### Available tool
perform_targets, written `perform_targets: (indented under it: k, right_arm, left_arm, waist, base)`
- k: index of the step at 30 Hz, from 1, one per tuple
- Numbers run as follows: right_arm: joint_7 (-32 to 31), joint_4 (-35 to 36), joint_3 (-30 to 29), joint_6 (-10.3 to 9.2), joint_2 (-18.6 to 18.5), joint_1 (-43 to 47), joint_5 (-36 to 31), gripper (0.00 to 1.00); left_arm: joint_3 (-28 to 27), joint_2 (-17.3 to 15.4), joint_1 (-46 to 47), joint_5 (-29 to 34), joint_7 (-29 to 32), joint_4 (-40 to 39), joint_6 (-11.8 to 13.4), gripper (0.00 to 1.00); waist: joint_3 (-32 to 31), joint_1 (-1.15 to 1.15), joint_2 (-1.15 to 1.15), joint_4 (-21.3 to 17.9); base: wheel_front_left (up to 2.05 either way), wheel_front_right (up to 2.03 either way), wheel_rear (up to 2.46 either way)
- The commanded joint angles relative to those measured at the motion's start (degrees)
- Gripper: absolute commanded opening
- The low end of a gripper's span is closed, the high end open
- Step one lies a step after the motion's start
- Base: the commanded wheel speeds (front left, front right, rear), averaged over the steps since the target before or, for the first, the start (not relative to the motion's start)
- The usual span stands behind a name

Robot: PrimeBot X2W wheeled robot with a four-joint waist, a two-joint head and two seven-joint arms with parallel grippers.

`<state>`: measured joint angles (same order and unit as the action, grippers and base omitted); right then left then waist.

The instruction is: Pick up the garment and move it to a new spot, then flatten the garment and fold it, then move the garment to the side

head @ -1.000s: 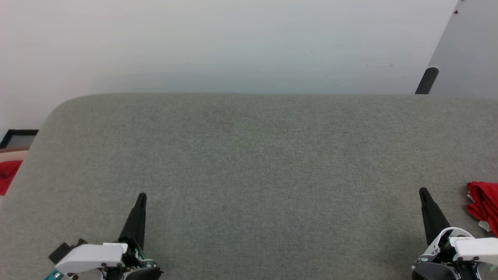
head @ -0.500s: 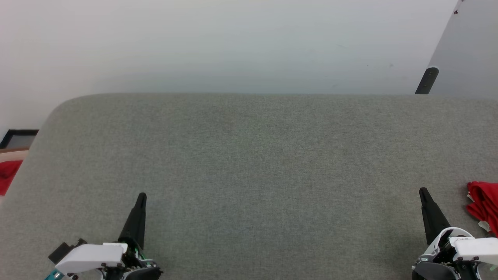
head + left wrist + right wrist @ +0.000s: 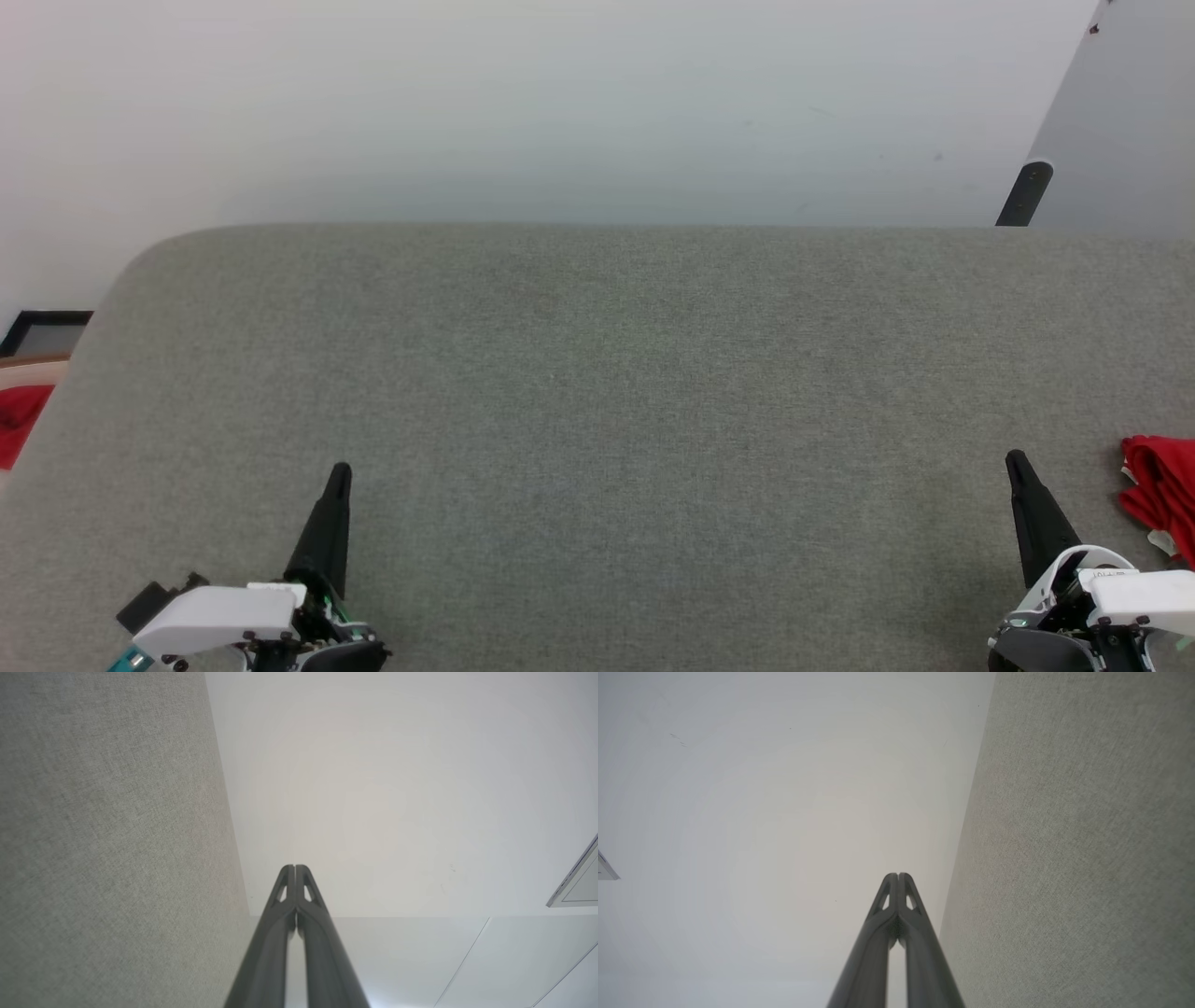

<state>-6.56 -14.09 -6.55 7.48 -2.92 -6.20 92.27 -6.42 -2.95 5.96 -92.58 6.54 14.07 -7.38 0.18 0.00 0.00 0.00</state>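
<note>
1. At the far left edge of the head view we see a small red cloth lying off the grey surface. A dark frame sits just behind it.
2. The grey surface is a woven fabric top with a rounded far-left corner, and it spreads across the whole width of our head view. A pale background lies beyond its far edge.
3. Our left gripper sits at the lower left over the grey surface, its dark fingers pointing away from us. In the left wrist view we see the two fingers pressed together at the tips, clenched on nothing.
4. Our right gripper sits at the lower right, also pointing away from us. In the right wrist view its fingers meet at the tips, closed with nothing between them.
5. The garment lies bunched on the grey surface at the right edge of the head view. It is just beside the right gripper and apart from its fingers. We see red folds and a bit of white, and the picture's edge cuts off the rest.
6. Past the far right of the surface, a black post leans beside a grey panel.
</note>
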Motion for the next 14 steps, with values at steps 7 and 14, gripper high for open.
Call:
perform_targets:
  k: [7, 14]
  right_arm:
    - [0.0, 0.0, 0.0, 0.02, 0.1, -0.1, 0.3, 0.00]
    - [0.0, 0.0, 0.0, 0.02, 0.1, -0.1, 0.3, 0.00]
  left_arm:
    - [-0.2, 0.1, 0.6, 0.3, 0.1, 0.1, -0.2, 0.00]
    - [-0.2, 0.1, 0.6, 0.3, 0.2, 0.1, -0.2, 0.00]
  waist:
    - [0.0, 0.00, 0.00, 0.0]
    - [0.0, 0.00, 0.00, 0.0]
  base:
    - [0.00, 0.00, 0.00]
    - [0.00, 0.00, 0.00]
